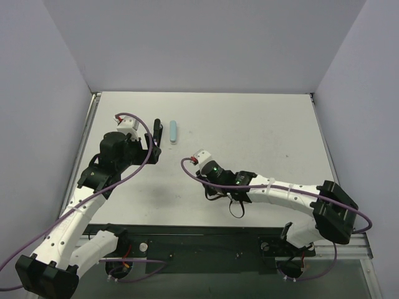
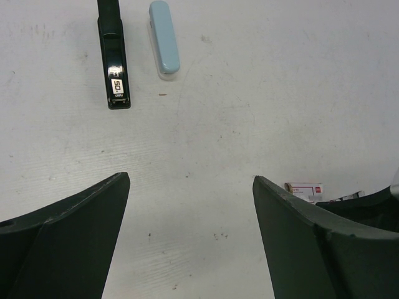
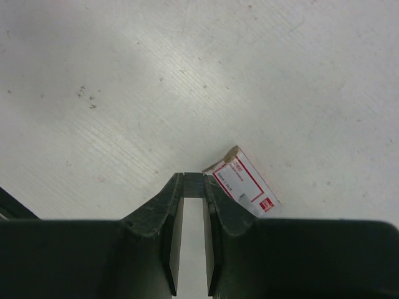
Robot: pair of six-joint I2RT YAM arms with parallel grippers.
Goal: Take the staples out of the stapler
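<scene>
A black stapler [image 2: 114,62] lies flat on the white table, also in the top view [image 1: 157,132]. My left gripper [image 2: 190,205] is open and empty, a short way in front of the stapler, and shows in the top view [image 1: 144,152] too. My right gripper [image 3: 194,182] is shut on a short grey strip of staples [image 3: 194,185] pinched between its fingertips, low over the table. In the top view the right gripper [image 1: 202,164] is near the table's middle. The staples are too small to see in the top view.
A light-blue oblong object [image 2: 164,37] lies just right of the stapler, also in the top view [image 1: 173,132]. A small red-and-white box [image 3: 242,182] lies right beside my right fingertips and shows in the left wrist view [image 2: 305,189]. Grey walls enclose the table [image 1: 262,124].
</scene>
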